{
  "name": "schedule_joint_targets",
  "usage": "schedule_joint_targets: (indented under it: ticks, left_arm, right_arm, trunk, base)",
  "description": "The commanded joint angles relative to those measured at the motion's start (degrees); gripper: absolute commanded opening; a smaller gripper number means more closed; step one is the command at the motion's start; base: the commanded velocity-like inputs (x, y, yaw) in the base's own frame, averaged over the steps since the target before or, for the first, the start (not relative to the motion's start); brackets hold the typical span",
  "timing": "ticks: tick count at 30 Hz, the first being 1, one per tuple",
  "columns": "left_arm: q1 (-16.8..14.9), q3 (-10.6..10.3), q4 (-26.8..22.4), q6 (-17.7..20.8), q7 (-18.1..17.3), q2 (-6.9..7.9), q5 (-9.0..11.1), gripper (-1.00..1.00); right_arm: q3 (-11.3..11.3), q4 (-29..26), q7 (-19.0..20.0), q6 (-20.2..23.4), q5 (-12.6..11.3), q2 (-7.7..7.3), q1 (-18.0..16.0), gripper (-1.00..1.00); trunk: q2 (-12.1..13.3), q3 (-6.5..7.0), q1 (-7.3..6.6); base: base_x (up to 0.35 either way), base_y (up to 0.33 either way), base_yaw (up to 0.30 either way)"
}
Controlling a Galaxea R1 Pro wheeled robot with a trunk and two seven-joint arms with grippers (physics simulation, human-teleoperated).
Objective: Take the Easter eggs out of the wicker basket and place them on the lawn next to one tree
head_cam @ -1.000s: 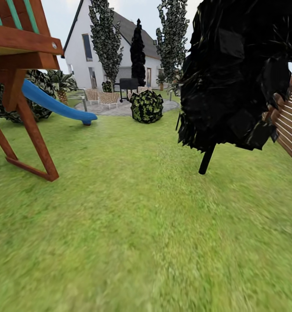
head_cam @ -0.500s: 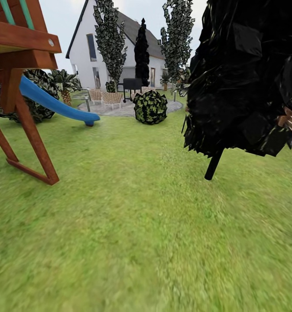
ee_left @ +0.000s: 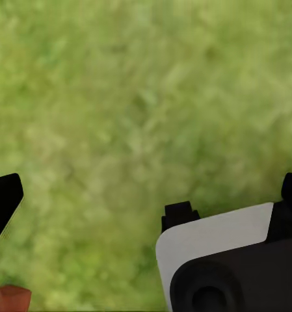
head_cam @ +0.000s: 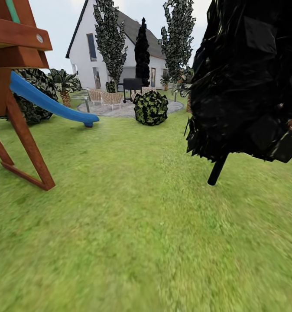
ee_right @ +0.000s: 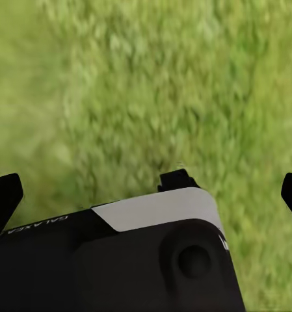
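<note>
The lawn (head_cam: 133, 225) stretches ahead as mottled green grass. The Easter eggs and the wicker basket are out of view. Two tall trees with speckled foliage (head_cam: 109, 39) (head_cam: 177, 34) stand far off by the white house. In the left wrist view my left gripper (ee_left: 146, 195) is open over bare grass, its black fingertips (ee_left: 2, 201) far apart. My right gripper (ee_right: 146, 193) is open too, fingertips (ee_right: 2, 198) wide apart, with nothing held.
An all-black tree (head_cam: 250, 78) on a thin black trunk (head_cam: 217, 170) stands close at the right. A wooden playset frame (head_cam: 22, 125) with a blue slide (head_cam: 50, 104) is at the left. A round shrub (head_cam: 150, 107) and patio furniture (head_cam: 111, 99) lie ahead.
The whole head view has shifted: the camera has moved forward. The black tree looms larger at the right and the playset has slid toward the left edge.
</note>
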Motion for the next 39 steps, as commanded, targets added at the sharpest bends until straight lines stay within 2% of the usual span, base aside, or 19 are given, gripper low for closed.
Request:
schedule_joint_targets:
  ticks: [1,11,39]
  left_arm:
    - [-0.04,-0.2,0.04,-0.2,0.08,0.02,-0.24,1.0]
    - [-0.04,-0.2,0.04,-0.2,0.08,0.02,-0.24,1.0]
    - [-0.04,-0.2,0.04,-0.2,0.08,0.02,-0.24,1.0]
  right_arm:
    - [-0.4,0.03,0.08,-0.26,-0.2,0.04,-0.03,1.0]
    - [-0.42,0.03,0.08,-0.25,-0.06,0.05,-0.03,1.0]
    - [-0.47,0.03,0.08,-0.05,-0.15,0.05,-0.03,1.0]
  trunk:
    - [-0.03,-0.06,0.04]
    - [-0.03,-0.06,0.04]
    - [-0.03,-0.06,0.04]
  base:
    - [0.329,0.0,0.135]
    - [0.329,0.0,0.195]
    - [0.33,0.0,0.005]
